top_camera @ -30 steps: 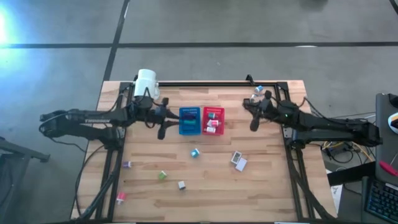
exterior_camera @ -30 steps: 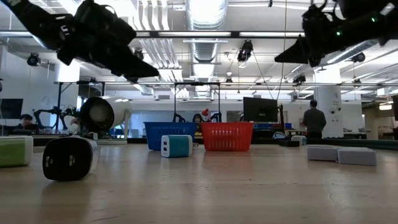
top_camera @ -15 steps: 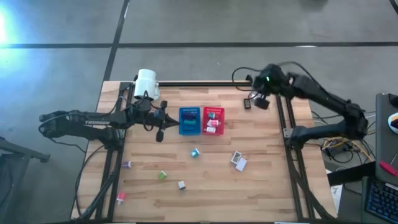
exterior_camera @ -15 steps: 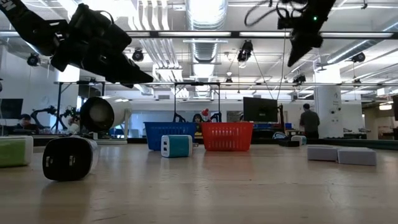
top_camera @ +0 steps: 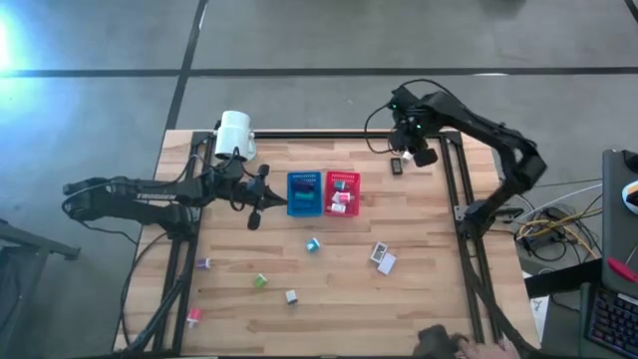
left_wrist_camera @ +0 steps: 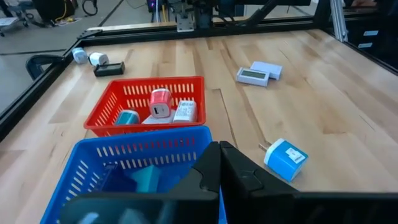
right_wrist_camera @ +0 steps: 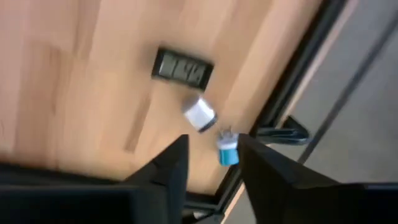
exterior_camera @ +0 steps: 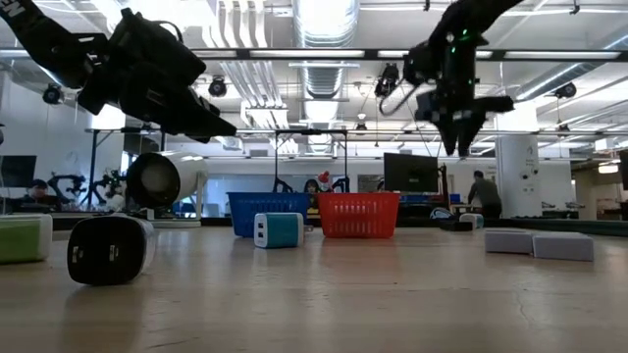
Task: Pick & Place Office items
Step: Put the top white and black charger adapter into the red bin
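Observation:
Small office items lie scattered on the wooden table: a teal block [top_camera: 313, 244], two white pieces [top_camera: 382, 257], a green one [top_camera: 260, 281], a grey one [top_camera: 291, 296], a purple one [top_camera: 204, 263] and a pink one [top_camera: 194, 315]. My left gripper [top_camera: 253, 216] is shut and hovers just left of the blue bin [top_camera: 304, 194]; it is also seen in the left wrist view [left_wrist_camera: 219, 148]. My right gripper [top_camera: 412, 152] is open and points down above the far right corner. Below it lie a black device [right_wrist_camera: 183, 68], a white piece [right_wrist_camera: 199, 115] and a blue piece [right_wrist_camera: 227, 152].
The red bin [top_camera: 341, 192] stands right of the blue one and holds several pieces [left_wrist_camera: 160, 106]. A white mug lies at the far left. Black frame rails [top_camera: 454, 189] run along the table's sides and far edge. Bare wood lies between the bins and the right rail.
My right arm has drawn back from beside the red bin toward the far right corner, come down, and tipped from level to pointing down over the small pieces there.

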Action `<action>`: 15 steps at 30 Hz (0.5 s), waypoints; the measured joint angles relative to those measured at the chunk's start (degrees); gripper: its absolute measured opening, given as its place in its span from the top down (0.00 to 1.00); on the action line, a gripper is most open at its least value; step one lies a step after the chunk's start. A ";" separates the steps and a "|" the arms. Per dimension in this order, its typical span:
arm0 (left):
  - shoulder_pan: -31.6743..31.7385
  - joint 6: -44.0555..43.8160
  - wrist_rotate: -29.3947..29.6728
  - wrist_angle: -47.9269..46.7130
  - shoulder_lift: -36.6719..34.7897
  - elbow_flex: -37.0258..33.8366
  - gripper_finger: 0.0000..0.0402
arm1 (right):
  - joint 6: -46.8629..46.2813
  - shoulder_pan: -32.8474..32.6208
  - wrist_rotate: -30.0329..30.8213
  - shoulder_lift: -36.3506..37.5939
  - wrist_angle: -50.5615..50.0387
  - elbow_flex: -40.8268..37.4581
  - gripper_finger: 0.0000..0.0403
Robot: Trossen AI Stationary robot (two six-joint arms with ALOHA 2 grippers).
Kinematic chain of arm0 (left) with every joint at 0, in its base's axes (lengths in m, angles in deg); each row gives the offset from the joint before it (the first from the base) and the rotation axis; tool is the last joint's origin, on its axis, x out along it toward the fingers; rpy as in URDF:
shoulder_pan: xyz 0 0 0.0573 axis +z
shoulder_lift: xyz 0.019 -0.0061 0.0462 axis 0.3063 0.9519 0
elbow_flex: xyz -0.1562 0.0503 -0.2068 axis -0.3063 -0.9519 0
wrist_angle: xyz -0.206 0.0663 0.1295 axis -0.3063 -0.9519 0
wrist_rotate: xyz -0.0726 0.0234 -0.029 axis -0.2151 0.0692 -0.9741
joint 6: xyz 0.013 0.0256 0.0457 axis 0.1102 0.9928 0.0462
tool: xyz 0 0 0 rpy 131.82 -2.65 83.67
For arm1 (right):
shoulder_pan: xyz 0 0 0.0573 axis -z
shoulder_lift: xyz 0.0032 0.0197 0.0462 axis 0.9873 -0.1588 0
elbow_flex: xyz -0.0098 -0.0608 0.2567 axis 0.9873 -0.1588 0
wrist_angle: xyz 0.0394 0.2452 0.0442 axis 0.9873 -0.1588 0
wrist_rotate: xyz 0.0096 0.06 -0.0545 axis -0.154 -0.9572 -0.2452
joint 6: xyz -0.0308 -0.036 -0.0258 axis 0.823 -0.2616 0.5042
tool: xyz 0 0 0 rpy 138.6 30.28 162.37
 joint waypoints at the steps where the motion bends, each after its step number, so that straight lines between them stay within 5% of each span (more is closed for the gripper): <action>1: 0.00 0.07 0.00 -0.06 0.00 0.00 0.99 | 1.60 0.43 0.74 -1.28 -0.21 0.03 0.63; 8: 0.04 0.42 0.02 -0.06 0.00 0.00 0.96 | 8.04 1.37 9.15 -10.79 0.74 -0.31 0.42; 15: 0.04 0.01 0.04 -0.70 0.00 0.00 0.96 | 10.87 1.69 9.17 -16.59 2.68 -0.36 0.37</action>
